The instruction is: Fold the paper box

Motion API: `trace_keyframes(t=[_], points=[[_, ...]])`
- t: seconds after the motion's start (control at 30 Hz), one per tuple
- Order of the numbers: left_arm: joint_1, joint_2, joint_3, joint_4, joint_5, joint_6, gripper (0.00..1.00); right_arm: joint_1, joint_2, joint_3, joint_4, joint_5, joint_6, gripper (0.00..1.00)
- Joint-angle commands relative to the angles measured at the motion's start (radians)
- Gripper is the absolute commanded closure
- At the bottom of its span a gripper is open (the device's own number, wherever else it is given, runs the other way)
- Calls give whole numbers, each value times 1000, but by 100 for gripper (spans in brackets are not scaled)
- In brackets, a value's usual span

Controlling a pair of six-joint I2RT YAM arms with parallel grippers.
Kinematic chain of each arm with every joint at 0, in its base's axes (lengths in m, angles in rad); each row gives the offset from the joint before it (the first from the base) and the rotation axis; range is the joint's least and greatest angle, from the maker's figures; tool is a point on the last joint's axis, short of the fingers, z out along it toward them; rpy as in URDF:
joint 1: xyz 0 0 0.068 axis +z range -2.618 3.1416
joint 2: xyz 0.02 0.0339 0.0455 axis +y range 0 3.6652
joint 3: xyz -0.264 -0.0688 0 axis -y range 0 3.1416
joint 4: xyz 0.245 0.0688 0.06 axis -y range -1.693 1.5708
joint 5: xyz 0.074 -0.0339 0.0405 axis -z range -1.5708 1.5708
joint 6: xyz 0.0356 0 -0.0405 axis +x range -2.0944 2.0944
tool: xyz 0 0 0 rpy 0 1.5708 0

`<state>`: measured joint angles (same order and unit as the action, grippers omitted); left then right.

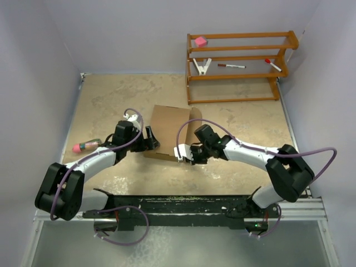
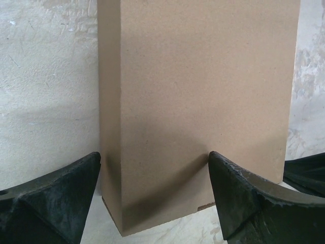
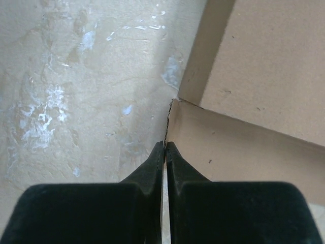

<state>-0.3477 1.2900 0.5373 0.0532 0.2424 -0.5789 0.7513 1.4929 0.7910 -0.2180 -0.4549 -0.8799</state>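
Note:
The paper box (image 1: pixel 169 125) is plain brown cardboard and stands partly folded in the middle of the table. In the left wrist view its broad, flat top fills most of the frame. My left gripper (image 2: pixel 154 157) is open, its jaws wide to either side of the box's near corner and closing on nothing. It sits at the box's left side (image 1: pixel 150 138). My right gripper (image 1: pixel 181 152) is at the box's near right edge. In the right wrist view it (image 3: pixel 165 145) is shut on the thin edge of a cardboard flap (image 3: pixel 238 152), with another panel (image 3: pixel 269 56) beyond.
A wooden rack (image 1: pixel 239 61) stands at the back right with a pink block (image 1: pixel 200 40), a white clip (image 1: pixel 202 67) and two markers (image 1: pixel 231 65) on it. A pink-tipped object (image 1: pixel 86 146) lies at the left near the wall. Walls close in both sides.

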Motion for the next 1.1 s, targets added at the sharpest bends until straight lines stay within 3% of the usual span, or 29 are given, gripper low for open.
trace_keyframes(t=[0.0, 0.87, 1.07], points=[[4, -6, 24, 26, -34, 31, 11, -16, 43, 64, -25, 7, 84, 100], [3, 38, 43, 46, 44, 35, 13, -35, 62, 146, -32, -18, 225, 100], [3, 34, 44, 24, 7, 37, 13, -36, 83, 149, -71, 3, 214, 100]])
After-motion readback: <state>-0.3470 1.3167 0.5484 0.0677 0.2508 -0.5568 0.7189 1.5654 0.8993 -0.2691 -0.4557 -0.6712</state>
